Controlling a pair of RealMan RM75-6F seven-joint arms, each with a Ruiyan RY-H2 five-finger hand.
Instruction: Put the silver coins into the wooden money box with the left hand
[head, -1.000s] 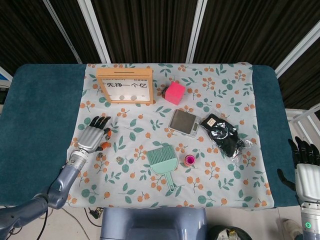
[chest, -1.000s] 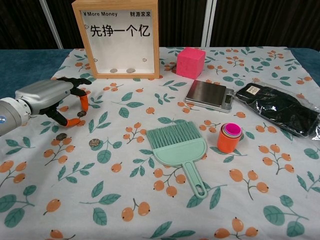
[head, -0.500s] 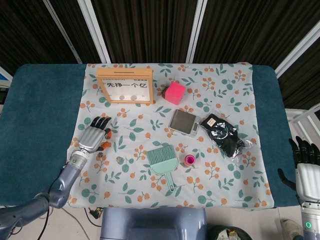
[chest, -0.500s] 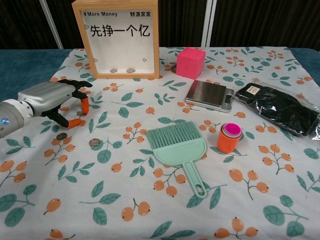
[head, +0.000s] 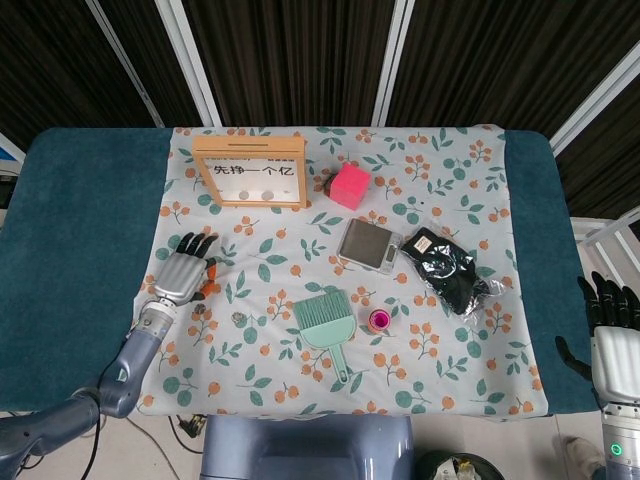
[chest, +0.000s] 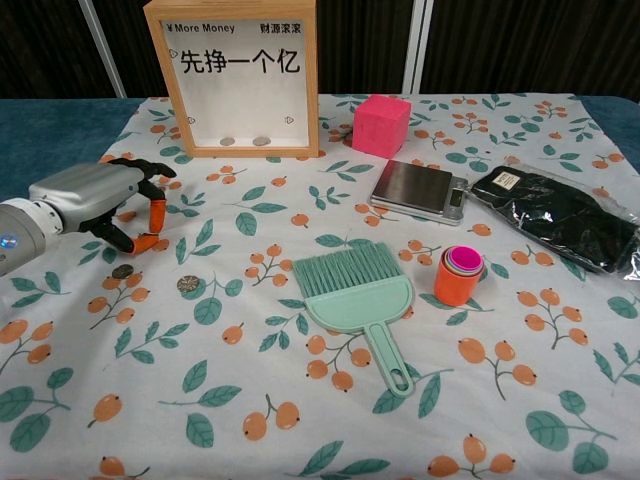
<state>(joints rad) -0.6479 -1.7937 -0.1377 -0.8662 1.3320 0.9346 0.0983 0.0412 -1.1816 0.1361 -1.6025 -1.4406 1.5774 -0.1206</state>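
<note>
The wooden money box (head: 250, 172) (chest: 232, 80) stands upright at the back left of the flowered cloth, with two silver coins (chest: 245, 141) on its floor behind the clear front. Two more silver coins lie loose on the cloth, one (chest: 123, 271) near the left hand and one (chest: 187, 285) further right. My left hand (head: 185, 272) (chest: 100, 200) hovers low over the cloth in front of the box, fingers curled down. Its orange fingertips (chest: 157, 218) nearly meet the thumb at the cloth and hide what lies between them. My right hand (head: 608, 320) hangs beyond the table's right edge, fingers spread, holding nothing.
A pink cube (chest: 381, 125) sits right of the box. A small silver scale (chest: 418, 190) and a black packet (chest: 560, 215) lie to the right. A green hand brush (chest: 358, 295) and an orange cup stack (chest: 459, 274) occupy the middle front.
My left hand has sunk and drifted slightly left, and its fingers have curled closer to the thumb. A coin that lay beside the fingertips is now hidden behind them.
</note>
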